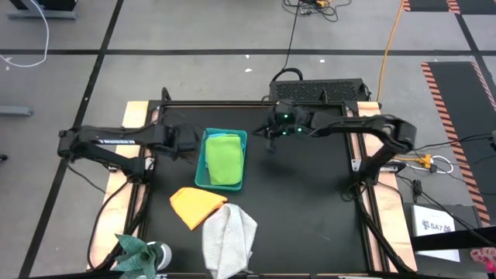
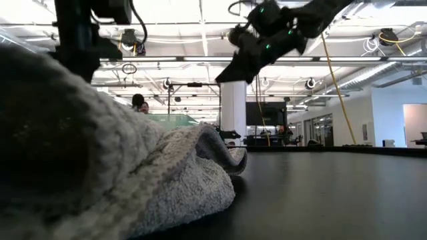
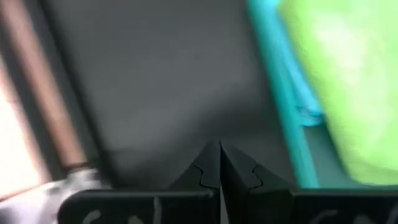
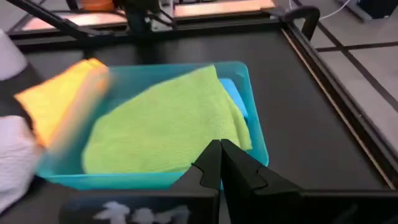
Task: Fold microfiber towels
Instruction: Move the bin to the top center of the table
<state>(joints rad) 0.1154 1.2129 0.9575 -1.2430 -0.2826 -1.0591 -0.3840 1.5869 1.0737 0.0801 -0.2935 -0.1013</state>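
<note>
arms: two, dark, slim jointed links
left gripper (image 3: 220, 163): black fingers, notched interlocking inner edges
right gripper (image 4: 220, 163): same black notched fingers
lights: small green LEDs on right arm's wrist housing, just behind its pincer
markings: pale lettering on left arm's link; faint white scrawl on gripper bodies

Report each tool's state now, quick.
Left tool: shut, holding nothing, beside the teal bin.
Right tool: shut, holding nothing, raised by the bin's other side, near the lime green towel.
</note>
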